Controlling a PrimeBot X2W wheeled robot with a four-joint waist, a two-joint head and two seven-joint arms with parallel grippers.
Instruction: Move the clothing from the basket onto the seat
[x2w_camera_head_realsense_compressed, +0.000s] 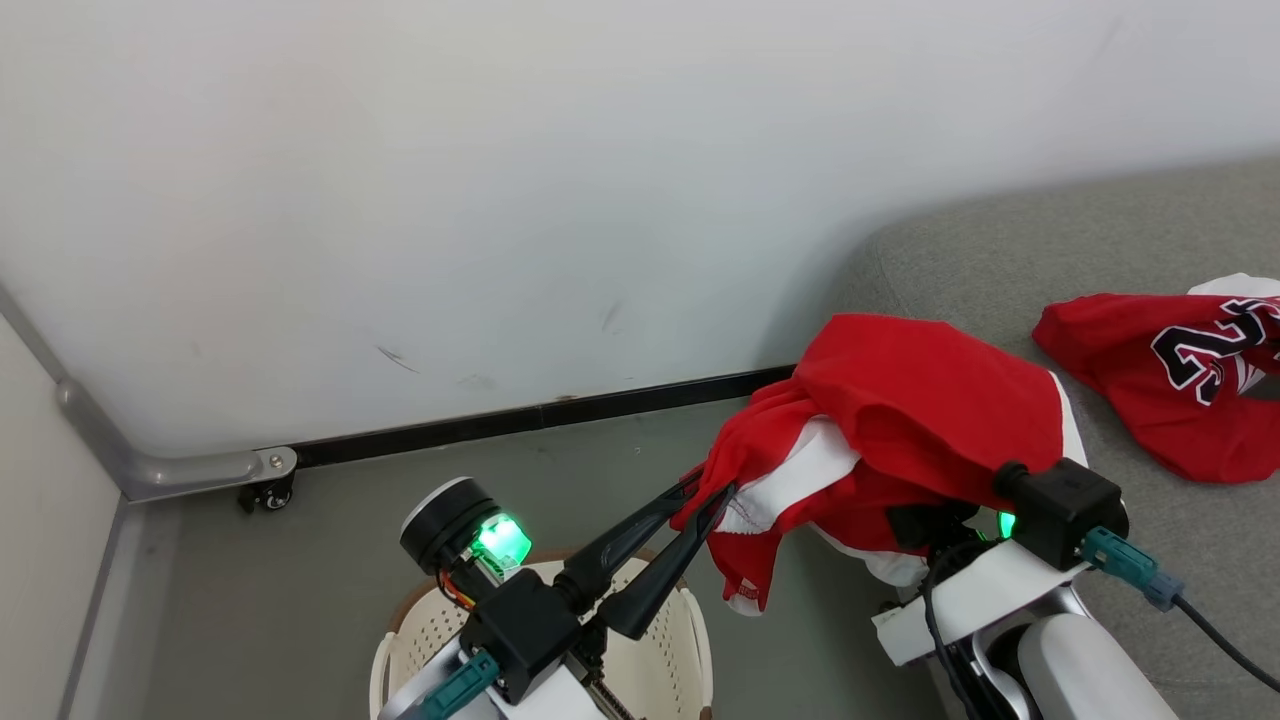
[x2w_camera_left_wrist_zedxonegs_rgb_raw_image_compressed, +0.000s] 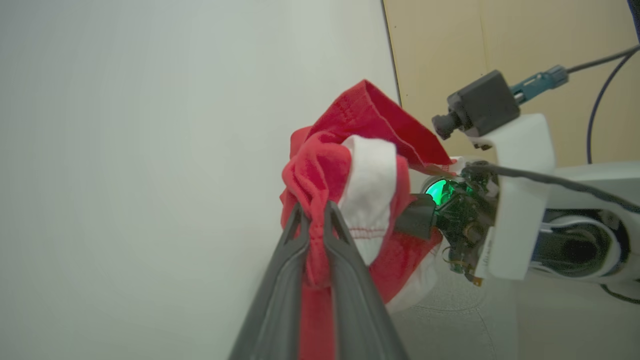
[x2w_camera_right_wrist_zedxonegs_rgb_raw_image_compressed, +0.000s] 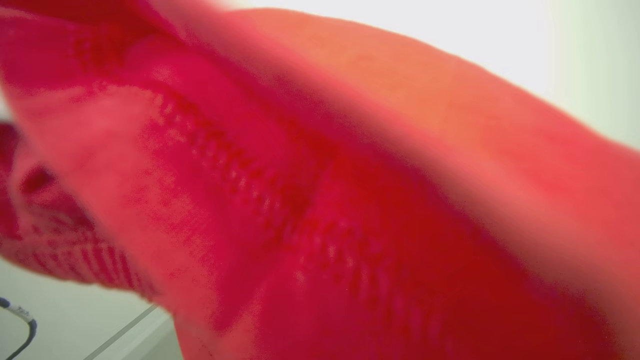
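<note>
My left gripper (x2w_camera_head_realsense_compressed: 712, 487) is pinched shut on the red garment (x2w_camera_head_realsense_compressed: 920, 400), aloft between basket (x2w_camera_head_realsense_compressed: 690, 620) and seat (x2w_camera_head_realsense_compressed: 1000, 260) (right gripper (x2w_camera_head_realsense_compressed: 925, 522) buried beneath, I cannot tell its grip), so next I'd open my left gripper and let go of it.

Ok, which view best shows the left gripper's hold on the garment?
Left wrist view: the left gripper is shut on a bunched fold of the garment, seen close. Head view shows that pinch smaller, from the side. Right wrist view gives blurred red cloth up close.
</note>
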